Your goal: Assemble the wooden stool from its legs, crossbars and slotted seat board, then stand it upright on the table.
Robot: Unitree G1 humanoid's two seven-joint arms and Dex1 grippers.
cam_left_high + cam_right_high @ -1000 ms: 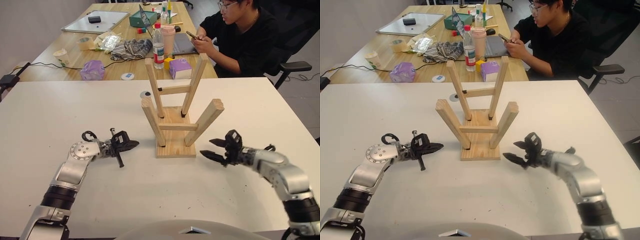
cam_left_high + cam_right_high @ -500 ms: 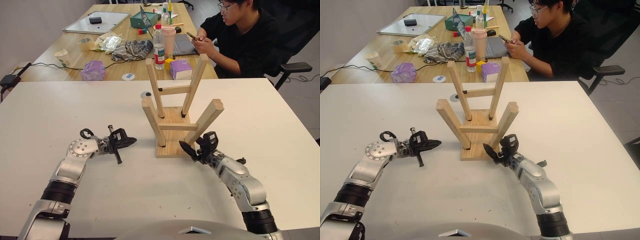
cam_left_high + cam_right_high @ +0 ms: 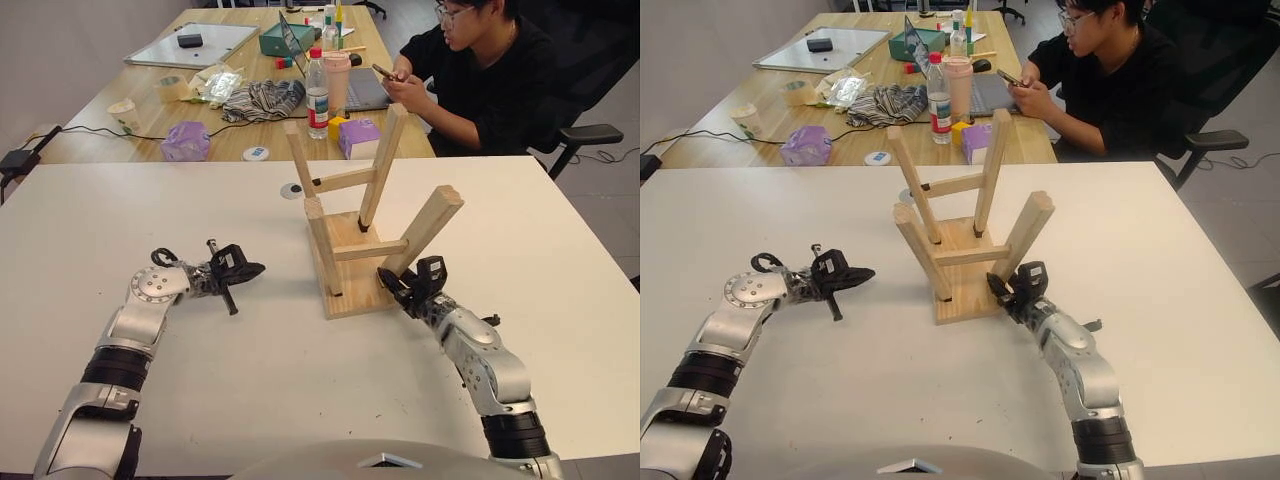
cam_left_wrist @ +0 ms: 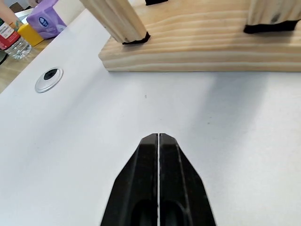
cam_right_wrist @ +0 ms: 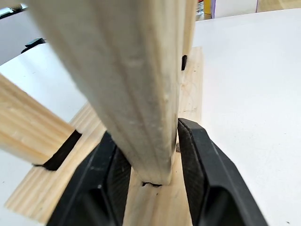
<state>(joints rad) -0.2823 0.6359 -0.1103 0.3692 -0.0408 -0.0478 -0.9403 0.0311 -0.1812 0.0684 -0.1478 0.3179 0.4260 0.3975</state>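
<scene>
On the white surface (image 3: 150, 200), the right tool (image 3: 398, 287) is nearest. Its two black fingers (image 5: 202, 174) pinch the foot of the stool's near right leg (image 3: 425, 228), just above the seat board (image 3: 352, 298). The stool (image 3: 360, 230) stands upside down mid-surface, with the board lying on the surface and four legs splaying upward. Crossbars (image 3: 370, 250) join the legs in pairs. To its left, apart from the board, the left tool (image 3: 258, 268) lies low with its fingers pressed together, pointing toward the board's edge. Beyond the stool a small round disc (image 3: 291, 190) sits in the surface. On the wooden surface behind stand a bottle (image 3: 317, 92) with a red label, print too small to read, and two purple packs (image 3: 185, 142).
</scene>
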